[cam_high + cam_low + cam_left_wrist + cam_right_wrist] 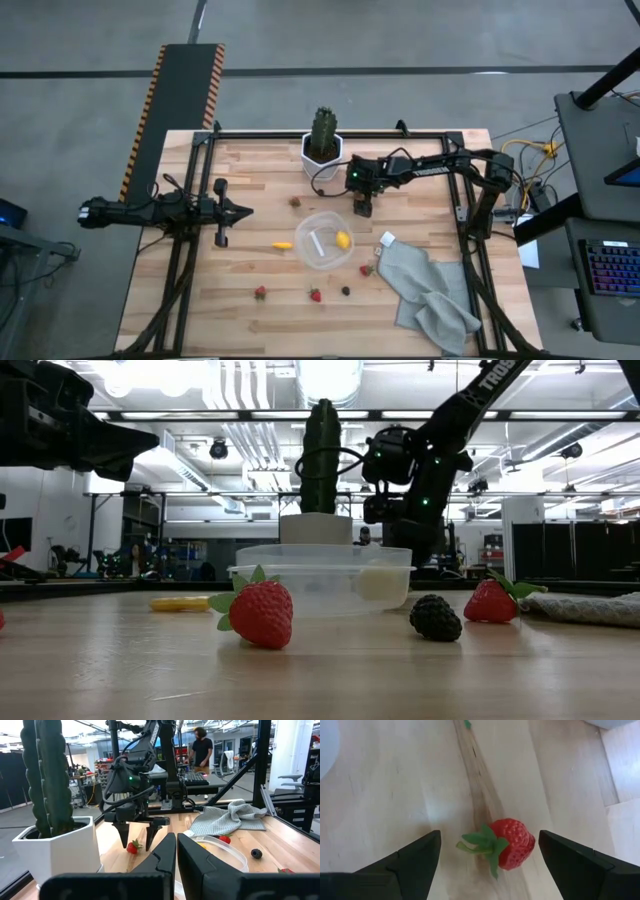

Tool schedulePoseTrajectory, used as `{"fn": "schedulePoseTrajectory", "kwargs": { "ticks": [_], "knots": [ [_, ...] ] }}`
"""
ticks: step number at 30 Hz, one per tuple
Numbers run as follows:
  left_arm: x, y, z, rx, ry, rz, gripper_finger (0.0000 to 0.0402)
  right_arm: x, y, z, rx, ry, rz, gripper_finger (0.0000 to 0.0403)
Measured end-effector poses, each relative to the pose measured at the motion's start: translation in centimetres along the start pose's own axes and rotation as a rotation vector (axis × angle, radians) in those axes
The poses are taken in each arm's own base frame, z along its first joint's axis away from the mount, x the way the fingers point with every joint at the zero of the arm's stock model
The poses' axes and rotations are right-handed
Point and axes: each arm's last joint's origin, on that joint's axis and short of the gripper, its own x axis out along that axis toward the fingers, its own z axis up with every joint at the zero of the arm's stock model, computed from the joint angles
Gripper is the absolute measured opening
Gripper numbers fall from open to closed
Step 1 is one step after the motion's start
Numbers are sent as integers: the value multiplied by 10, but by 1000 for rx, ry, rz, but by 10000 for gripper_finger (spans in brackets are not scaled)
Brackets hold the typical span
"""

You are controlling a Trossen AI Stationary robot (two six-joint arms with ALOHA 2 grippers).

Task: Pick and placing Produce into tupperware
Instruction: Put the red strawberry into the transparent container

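table: pale wood planks, matt
container: clear glossy plastic
cloth: grey, soft, rumpled
strawberry: red, dimpled, slight sheen

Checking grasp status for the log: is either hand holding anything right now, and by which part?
Nothing is held. The right hand is open, its fingers on either side of a small red toy strawberry lying on the wooden table, without touching it. The left hand is shut and empty.

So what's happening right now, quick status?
Right gripper open, straddling a strawberry beside the tupperware. Left gripper shut, waiting at table's left. Lemon already inside. Nothing blocking.
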Motion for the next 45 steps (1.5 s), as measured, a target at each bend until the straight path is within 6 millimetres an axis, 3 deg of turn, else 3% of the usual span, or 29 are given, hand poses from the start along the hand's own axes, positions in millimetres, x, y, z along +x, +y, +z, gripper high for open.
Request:
{"fn": "schedulePoseTrajectory", "kwargs": {
  "ticks": [7,29,45],
  "knots": [
    [0,0,0,0,0,0,0,2,0,-4,6,14,-2,315],
    [0,0,0,0,0,0,0,2,0,-2,2,-4,-4,135],
    [0,0,0,0,1,6,0,2,0,-4,-16,19,-1,128]
  ]
}}
